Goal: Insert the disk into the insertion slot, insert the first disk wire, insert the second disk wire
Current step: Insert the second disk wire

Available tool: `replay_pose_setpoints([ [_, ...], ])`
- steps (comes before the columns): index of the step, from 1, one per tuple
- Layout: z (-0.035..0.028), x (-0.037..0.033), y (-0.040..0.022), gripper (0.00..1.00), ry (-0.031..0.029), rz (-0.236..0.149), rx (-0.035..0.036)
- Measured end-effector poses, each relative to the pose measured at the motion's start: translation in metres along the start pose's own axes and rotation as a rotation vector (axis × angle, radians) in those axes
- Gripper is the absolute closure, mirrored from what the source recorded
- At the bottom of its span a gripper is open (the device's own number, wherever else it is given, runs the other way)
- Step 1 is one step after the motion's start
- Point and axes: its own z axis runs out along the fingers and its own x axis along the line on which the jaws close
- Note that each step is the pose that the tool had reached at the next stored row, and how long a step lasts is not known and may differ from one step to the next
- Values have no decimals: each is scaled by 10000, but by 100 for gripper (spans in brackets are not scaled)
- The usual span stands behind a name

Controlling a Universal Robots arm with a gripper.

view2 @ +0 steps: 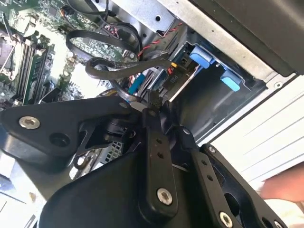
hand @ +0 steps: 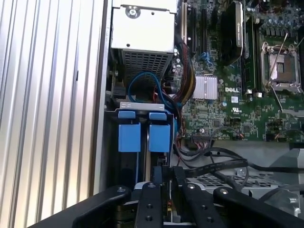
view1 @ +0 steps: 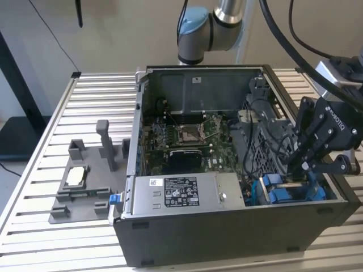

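claw (view1: 303, 170) above disk (view1: 283, 190), disk slotted edge-up

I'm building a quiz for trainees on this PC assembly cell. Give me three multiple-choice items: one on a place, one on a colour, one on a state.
1. In the exterior view, where is the gripper?
A. Over the grey fixture on the table
B. Inside the case's corner, at the exterior view's right
C. Over the processor socket

2. What colour are the carrier tabs in the drive bay?
A. Red
B. Yellow
C. Blue

3. How is the computer case?
A. Open, with the insides showing
B. Closed by a side panel
C. Wrapped in foil

Key: 1 B, the gripper reaches down by the carrier tabs, far from the grey fixture. 2 C, two bright blue tabs sit side by side in the first wrist view. 3 A, the computer case lies with the motherboard exposed.
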Motion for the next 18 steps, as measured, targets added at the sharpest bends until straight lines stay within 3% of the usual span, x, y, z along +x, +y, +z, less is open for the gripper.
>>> replay_pose_setpoints([
  [7, -151, -17, 32, 76, -63, -14, 16],
  [10, -194, -23, 61, 76, -97, -28, 93],
  [12, -203, -27, 87, 76, -106, -48, 240],
  [16, -196, -51, 121, 76, -89, -107, 757],
  [18, -187, -65, 163, 76, -85, -126, 915],
])
